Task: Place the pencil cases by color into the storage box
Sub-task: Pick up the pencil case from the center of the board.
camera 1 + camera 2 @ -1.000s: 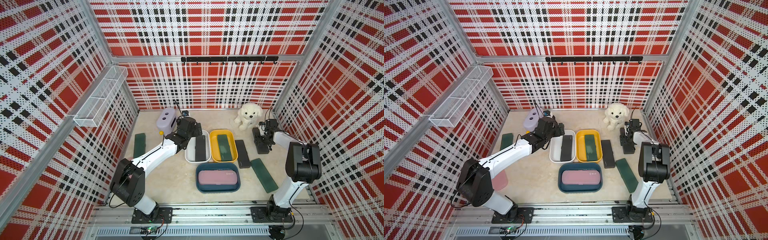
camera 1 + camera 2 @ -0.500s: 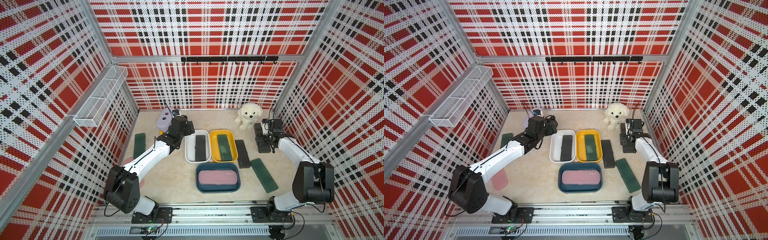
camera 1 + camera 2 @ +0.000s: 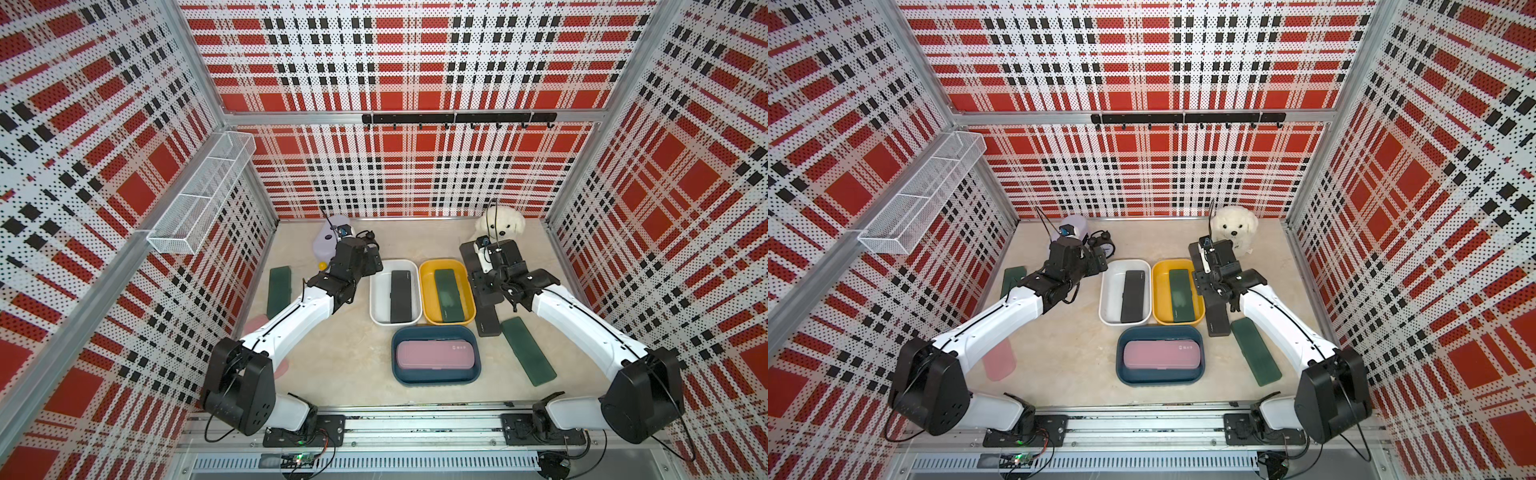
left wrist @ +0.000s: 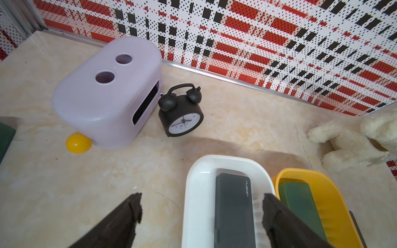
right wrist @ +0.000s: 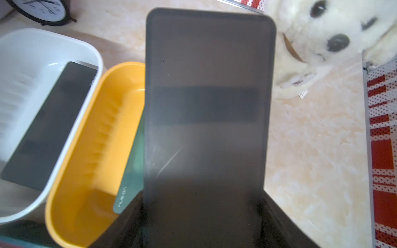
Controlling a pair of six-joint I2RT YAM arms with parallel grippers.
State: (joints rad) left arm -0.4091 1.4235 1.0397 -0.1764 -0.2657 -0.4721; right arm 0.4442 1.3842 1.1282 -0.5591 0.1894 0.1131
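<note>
Cases (image 3: 401,296): three black, three green, two pink.

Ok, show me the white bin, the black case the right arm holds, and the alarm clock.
white bin (image 3: 379,291), in a top view, inner floor beside the black case.
held black case (image 5: 208,64), right wrist view, broad flat face.
alarm clock (image 4: 182,125), left wrist view, white dial.

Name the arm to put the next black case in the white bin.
Right: the right gripper is shut on a black pencil case near the white bin; the left gripper is open, empty.
</note>
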